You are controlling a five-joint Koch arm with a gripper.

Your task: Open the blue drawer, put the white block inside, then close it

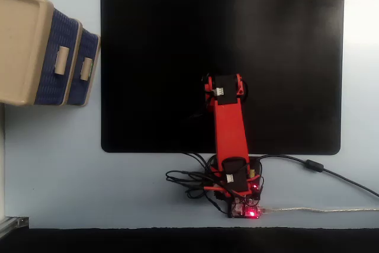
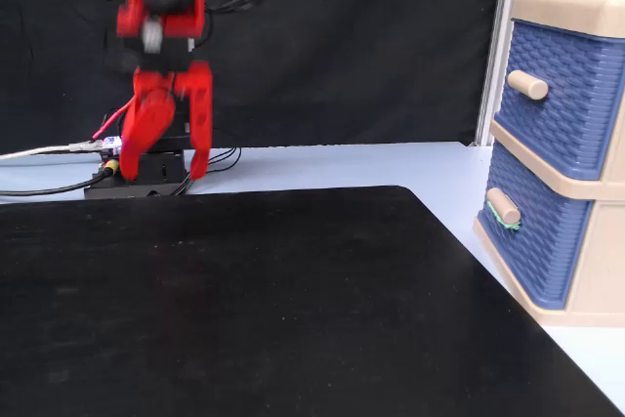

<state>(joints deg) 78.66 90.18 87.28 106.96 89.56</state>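
The blue drawer (image 2: pixel 535 241) is the bottom one of the beige cabinet (image 2: pixel 594 271) and sits pushed in, its small beige handle (image 2: pixel 503 206) sticking out; from above, the blue drawer (image 1: pixel 89 51) lies at the left edge of the mat. The white block is out of view in both fixed views. My red gripper (image 2: pixel 162 175) hangs fingers-down at the upper left, far from the cabinet, open with nothing between its fingers. From above, the red arm (image 1: pixel 228 124) points straight up the picture and covers the gripper.
A large black mat (image 1: pixel 266 39) covers most of the table. The upper blue drawer (image 2: pixel 562 95) is shut too. The arm's base board with a red light (image 1: pixel 253 212) and loose cables (image 1: pixel 189 179) sit at the mat's near edge.
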